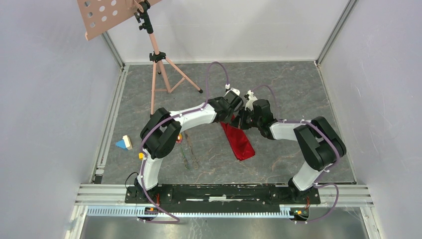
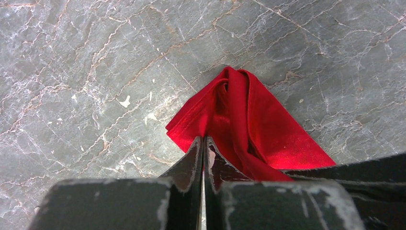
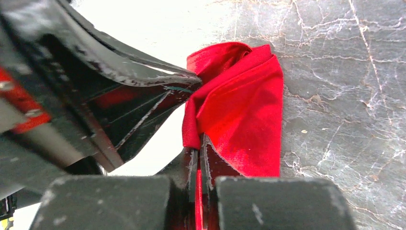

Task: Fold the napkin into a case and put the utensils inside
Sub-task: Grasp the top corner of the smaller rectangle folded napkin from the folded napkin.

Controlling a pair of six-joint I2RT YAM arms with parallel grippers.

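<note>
The red napkin (image 1: 241,142) is folded into a long narrow strip. Its near end lies on the table and its far end is lifted where the two grippers meet. My left gripper (image 1: 236,115) is shut, and its tips pinch the napkin's edge (image 2: 239,120). My right gripper (image 1: 245,119) is shut on a fold of the napkin (image 3: 239,110), with red cloth showing between its jaws. The left gripper's fingers (image 3: 158,91) show in the right wrist view, touching the cloth. Thin dark utensils (image 1: 188,153) lie on the table left of the napkin, near the left arm's elbow.
Small coloured toy blocks (image 1: 124,143) lie at the table's left edge. A music stand on a tripod (image 1: 160,74) stands at the back left. Walls close in the table on three sides. The arms' base rail (image 1: 224,191) runs along the near edge.
</note>
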